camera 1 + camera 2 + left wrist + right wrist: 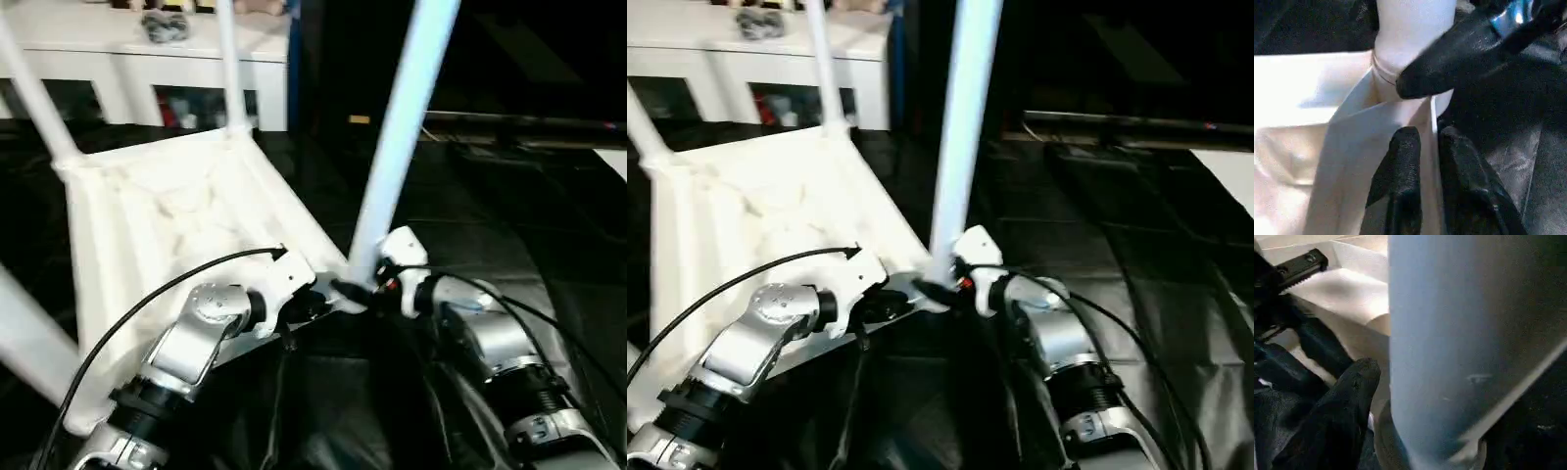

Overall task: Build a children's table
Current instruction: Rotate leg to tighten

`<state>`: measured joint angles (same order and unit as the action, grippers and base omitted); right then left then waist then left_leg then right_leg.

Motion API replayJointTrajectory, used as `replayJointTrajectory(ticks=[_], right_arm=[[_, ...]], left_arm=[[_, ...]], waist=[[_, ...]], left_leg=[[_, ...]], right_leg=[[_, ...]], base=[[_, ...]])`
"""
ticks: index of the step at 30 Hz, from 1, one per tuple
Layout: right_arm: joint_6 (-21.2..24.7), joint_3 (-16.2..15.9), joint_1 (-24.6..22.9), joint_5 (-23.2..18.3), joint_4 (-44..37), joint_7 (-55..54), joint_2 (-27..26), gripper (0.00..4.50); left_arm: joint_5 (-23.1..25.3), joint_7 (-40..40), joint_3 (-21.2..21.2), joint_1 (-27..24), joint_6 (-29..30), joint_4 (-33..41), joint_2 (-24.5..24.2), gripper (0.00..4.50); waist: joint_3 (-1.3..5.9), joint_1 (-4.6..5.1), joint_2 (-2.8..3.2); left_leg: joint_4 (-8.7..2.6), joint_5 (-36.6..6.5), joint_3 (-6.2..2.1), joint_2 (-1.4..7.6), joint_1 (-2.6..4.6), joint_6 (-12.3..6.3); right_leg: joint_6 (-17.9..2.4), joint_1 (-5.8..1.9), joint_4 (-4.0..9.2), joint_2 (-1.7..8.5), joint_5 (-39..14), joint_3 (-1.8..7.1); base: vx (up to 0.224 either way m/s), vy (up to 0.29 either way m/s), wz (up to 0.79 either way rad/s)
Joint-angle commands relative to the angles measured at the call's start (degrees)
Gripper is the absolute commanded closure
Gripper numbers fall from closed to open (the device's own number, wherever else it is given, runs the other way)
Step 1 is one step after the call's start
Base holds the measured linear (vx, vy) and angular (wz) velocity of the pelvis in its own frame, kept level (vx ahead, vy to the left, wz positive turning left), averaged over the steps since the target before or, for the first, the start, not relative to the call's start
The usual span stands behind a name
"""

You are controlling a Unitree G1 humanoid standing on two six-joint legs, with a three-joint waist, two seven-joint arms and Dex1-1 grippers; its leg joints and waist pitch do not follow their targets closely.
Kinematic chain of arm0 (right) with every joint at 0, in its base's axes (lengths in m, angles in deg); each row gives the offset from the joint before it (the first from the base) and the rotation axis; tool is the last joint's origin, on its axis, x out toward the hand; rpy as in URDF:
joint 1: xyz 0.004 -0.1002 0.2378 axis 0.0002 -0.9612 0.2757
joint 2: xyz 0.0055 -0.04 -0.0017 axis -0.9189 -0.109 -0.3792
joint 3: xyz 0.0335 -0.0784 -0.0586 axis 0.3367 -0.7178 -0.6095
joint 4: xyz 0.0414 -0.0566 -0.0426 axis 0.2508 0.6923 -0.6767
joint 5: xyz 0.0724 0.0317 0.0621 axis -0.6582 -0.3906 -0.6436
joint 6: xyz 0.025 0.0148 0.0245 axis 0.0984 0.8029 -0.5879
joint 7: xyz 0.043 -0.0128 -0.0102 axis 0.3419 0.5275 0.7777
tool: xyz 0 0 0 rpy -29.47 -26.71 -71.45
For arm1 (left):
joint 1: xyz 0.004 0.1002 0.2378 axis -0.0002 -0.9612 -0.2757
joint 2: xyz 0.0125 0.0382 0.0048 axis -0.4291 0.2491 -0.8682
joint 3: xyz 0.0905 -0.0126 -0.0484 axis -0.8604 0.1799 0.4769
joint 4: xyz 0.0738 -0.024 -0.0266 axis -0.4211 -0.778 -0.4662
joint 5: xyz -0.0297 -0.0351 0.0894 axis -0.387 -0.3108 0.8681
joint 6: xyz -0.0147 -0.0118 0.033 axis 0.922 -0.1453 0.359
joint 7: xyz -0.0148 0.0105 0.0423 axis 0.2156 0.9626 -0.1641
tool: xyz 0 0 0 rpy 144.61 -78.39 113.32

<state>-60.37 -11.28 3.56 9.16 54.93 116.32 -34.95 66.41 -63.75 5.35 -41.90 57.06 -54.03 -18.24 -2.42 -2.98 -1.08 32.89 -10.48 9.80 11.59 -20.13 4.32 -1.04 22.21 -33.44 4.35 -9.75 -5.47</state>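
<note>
So the children's table (186, 220) is lying upside down on the black-covered worktop (549, 255), ribbed underside facing up, and it looks pretty far along. Counting legs sticking up out of the corner sockets: one at the far left corner (34, 98), one at the far right corner (227, 69), one at the near left corner (29, 343), and the big one right up front at the near right corner (402, 127). All four seem to be in place, so my guess is what's left is seating that last leg fully and then flipping the whole thing onto its feet.

The left tool (1427, 161) has its two black fingers close together with the thin edge wall of the tabletop running between them, right next to the socket. It looks like a pinch on that rim, but I honestly can't tell if it's actually squeezing. The right tool (364, 292) sits at the base of the front leg with its fingers spread either side of the tube; whether it's pressing on the leg I can't tell either.

Material-wise it's all smooth white plastic. The legs are long round tubes that taper, and there's a faint ring line where the front one meets its round socket. The worktop cover is dark, slightly shiny and wrinkled.
</note>
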Motion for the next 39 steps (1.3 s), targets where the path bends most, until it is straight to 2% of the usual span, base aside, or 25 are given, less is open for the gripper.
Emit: replayJointTrajectory(ticks=[1, 5, 9, 11, 17, 26, 28, 34, 37, 39], right_arm=[[0.08, -0.92, -0.35, -0.38, -0.29, 0.81, 0.03, 1.23], [-0.23, -1.13, -0.65, -0.27, -0.32, 0.97, 0.01, 1.23], [-0.56, -1.35, -0.63, -0.28, -0.07, 1.13, 0.28, 1.23], [-0.83, -1.41, -0.58, -0.08, 0.21, 1.23, 0.49, 1.23], [-1.32, -1.68, -0.85, 0.35, 0.25, 1.52, 0.89, 1.23], [-2.79, -2.33, -0.54, 0.65, 0.71, 2.2, 1.53, 1.23], [-3.49, -2.53, -0.43, 0.86, 0.93, 2.64, 1.95, 1.23], [-5.76, -3.18, 0.44, 0.71, 1.63, 7.21, 4.74, 1.23], [-5.96, -3.53, 1.15, -0.15, 1.87, 11.2, 6.34, 1.23], [-5.17, -3.78, 1.1, -1.19, 1.27, 14.13, 7.19, 1.23]], left_arm=[[0.7, -0.21, -0.69, 0.39, 1.4, 0.68, -0.59, 3.6], [0.95, -0.74, -1.09, 0.14, 2.89, 1.45, -1.47, 3.6], [0.59, -1.6, -1.78, -0.01, 5.15, 2.95, -2.85, 3.6], [0.38, -1.51, -1.74, -0.19, 6.3, 3.96, -3.38, 3.6], [-0.37, -1.74, -1.38, -1.24, 8.3, 6.07, -4.14, 3.6], [-2.98, -1.46, -0.11, -1.35, 8.65, 5.15, -2.72, 4.47], [-3.26, -1.78, -0.15, -1.32, 8.73, 5.19, -2.73, 4.47], [-4.94, -4.93, -1.19, -1.78, 6.94, 5.52, -3.85, 4.47], [-8.05, -10.88, -1.85, -3.63, 2.28, 7.98, -5.5, 4.47], [-9.44, -13.7, -2.29, -4.4, 1.91, 9.5, -6.66, 4.47]], waist=[[3.06, -0.38, 0.11], [3.08, -0.27, 0.17], [2.88, -0.26, 0.31], [2.85, -0.23, 0.3], [3.01, -0.27, 0.16], [3.03, -0.38, 0.2], [3.07, -0.38, 0.16], [3.09, -0.72, 0.28], [3.1, -0.78, 0.15], [3.08, -0.7, 0.23]], left_leg=[[-4.04, -12.87, -0.57, 1.97, -0.14, -1.71], [-3.91, -11.83, -0.4, 1.9, -0.08, -2.12], [-4.09, -14.35, -0.46, 1.95, 0.21, -1.5], [-4.08, -14.62, -0.45, 1.93, 0.22, -1.29], [-3.95, -12.82, -0.42, 1.91, 0.04, -1.63], [-3.85, -12.59, -0.33, 1.83, 0.1, -1.87], [-3.8, -12.2, -0.3, 1.82, 0.09, -2.04], [-3.7, -12.0, -0.26, 1.81, 0.11, -2.66], [-3.71, -12.36, -0.32, 1.81, 0.01, -2.94], [-3.75, -12.34, -0.28, 1.93, -0.01, -3.31]], right_leg=[[-10.15, -2.47, 3.81, 4.22, -15.99, 3.16], [-11.42, -2.54, 3.53, 4.07, -13.21, 3.19], [-10.71, -2.33, 3.96, 4.1, -17.21, 3.17], [-10.5, -2.3, 3.98, 4.05, -17.49, 3.19], [-11.2, -2.5, 3.61, 4.03, -14.71, 3.18], [-11.21, -2.47, 3.64, 3.96, -14.85, 3.16], [-11.32, -2.48, 3.57, 3.9, -14.0, 3.16], [-11.65, -2.54, 3.54, 3.94, -13.62, 3.15], [-11.87, -2.68, 3.54, 3.98, -13.79, 3.12], [-12.24, -2.56, 3.38, 3.85, -12.99, 3.16]], base=[[0.0, 0.0, 0.0], [0.0, 0.0, 0.0], [0.0, 0.0, 0.0], [0.0, 0.0, 0.0], [0.0, 0.0, 0.0], [0.0, 0.0, 0.0], [0.0, 0.0, 0.0], [0.0, 0.0, 0.0], [0.0, 0.0, 0.0], [0.0, 0.0, 0.0]])
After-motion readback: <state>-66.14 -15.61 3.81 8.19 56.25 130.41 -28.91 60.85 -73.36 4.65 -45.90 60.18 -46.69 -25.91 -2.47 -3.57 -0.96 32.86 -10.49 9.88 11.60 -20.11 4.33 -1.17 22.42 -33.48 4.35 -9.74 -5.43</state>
